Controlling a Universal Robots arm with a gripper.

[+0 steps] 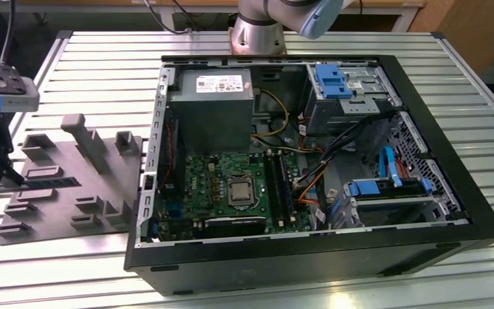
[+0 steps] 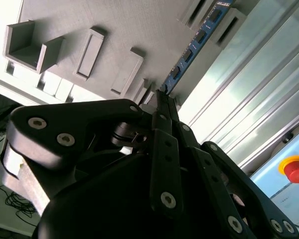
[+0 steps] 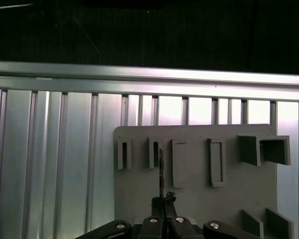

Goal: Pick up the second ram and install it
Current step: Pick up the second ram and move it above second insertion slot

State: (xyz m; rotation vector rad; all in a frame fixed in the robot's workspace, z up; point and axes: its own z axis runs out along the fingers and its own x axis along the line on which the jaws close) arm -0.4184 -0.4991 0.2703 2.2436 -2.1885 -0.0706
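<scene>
Pinching the ram (image 2: 194, 45) by one end (thin edge-on line in the first wrist view): the gripper (image 2: 162, 99) is pressing its fingers (image 2: 165, 144) together on both faces. Ram is held on edge above the tray (image 1: 62, 161) at the table (image 1: 101, 51)'s edge, exterior view's left. Judging it light, stiff, fragile; I'm favouring bare board, not chips.

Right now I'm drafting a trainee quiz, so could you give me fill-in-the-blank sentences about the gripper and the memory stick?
1. The gripper is ____ on one end of the second ram.
2. The ram sits over the ____ holder tray.
3. The open computer case stands toward the exterior view's ____ of the tray.
Missing words: shut; gray; right.
</scene>
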